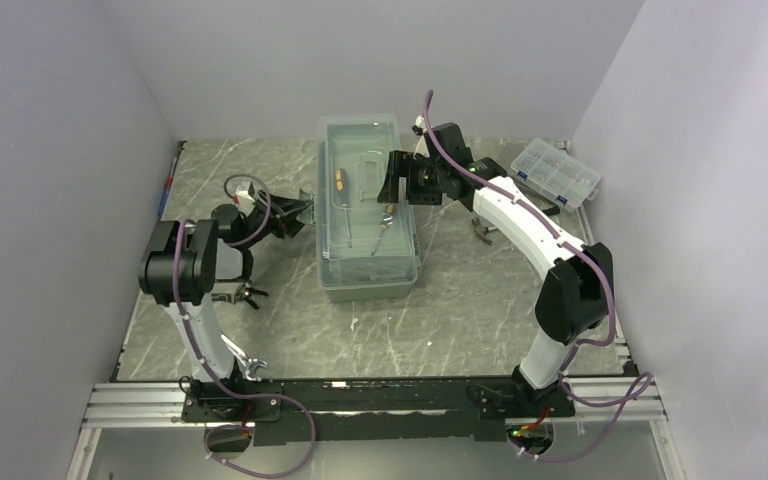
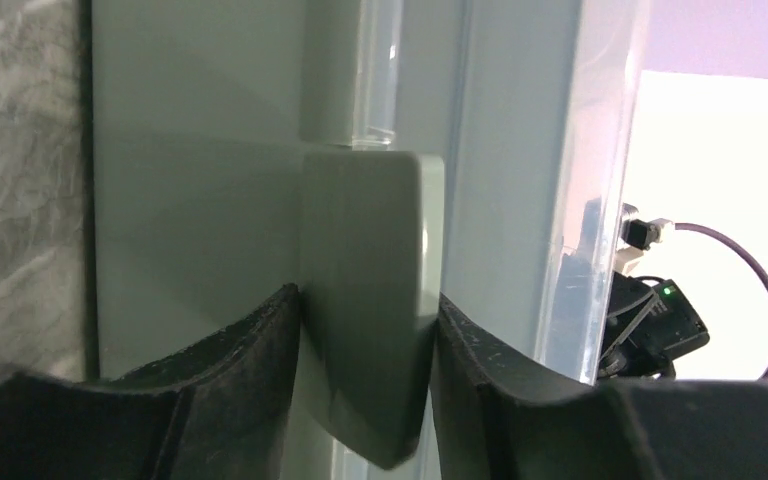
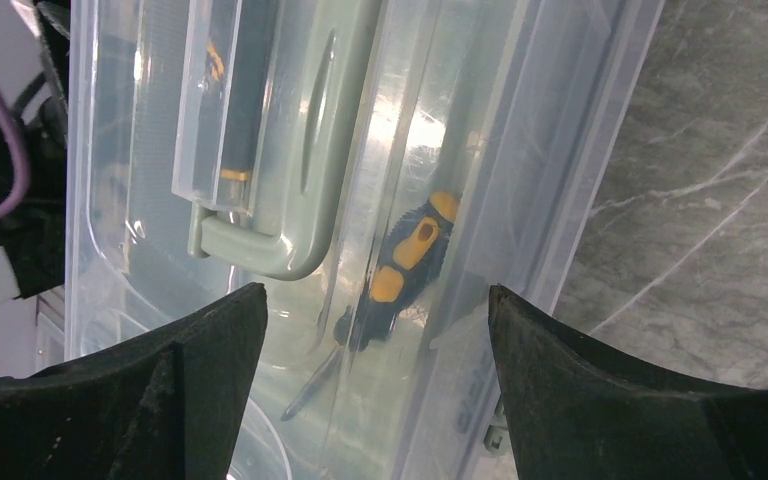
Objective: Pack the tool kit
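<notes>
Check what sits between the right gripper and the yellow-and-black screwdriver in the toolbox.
The translucent lid does: it is closed over the toolbox, and the screwdriver lies beneath it, seen through the plastic. The right gripper hangs open above the lid. The left gripper clamps a side latch.

Grey marbled table, plain pale walls
</notes>
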